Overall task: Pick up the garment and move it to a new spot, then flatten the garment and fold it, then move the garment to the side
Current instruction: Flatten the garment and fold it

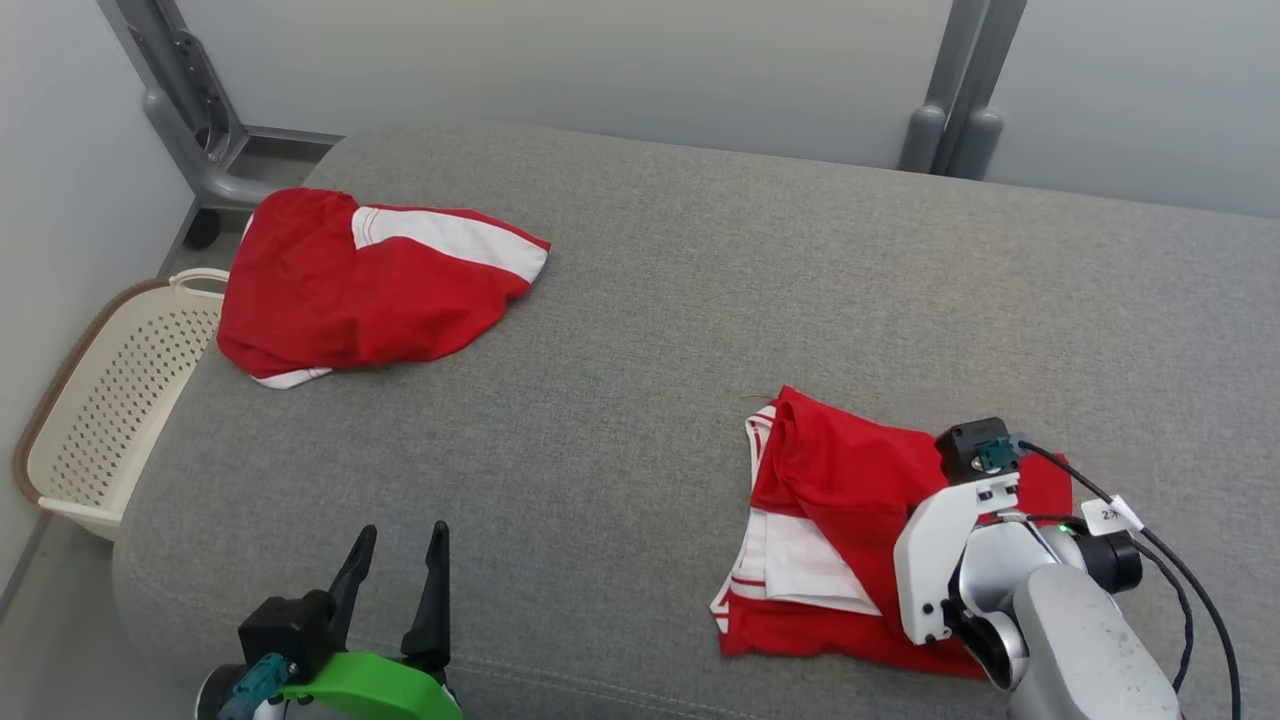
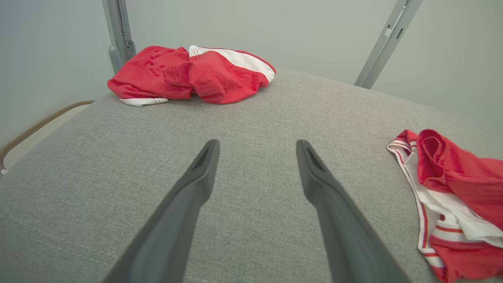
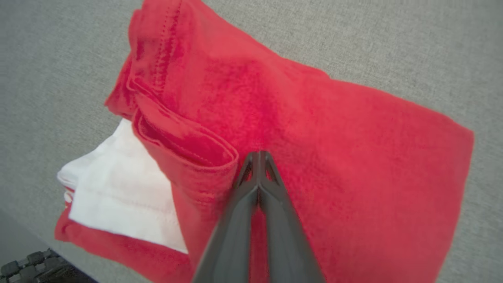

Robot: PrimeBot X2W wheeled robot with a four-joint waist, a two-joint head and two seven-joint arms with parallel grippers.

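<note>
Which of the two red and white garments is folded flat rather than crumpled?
The red and white cloth garment at the front right, under the right tool; the other garment lies crumpled at the far left.

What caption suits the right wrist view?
Shut right gripper, tips at folded red-and-white fabric garment atop grey woven cushion.
</note>
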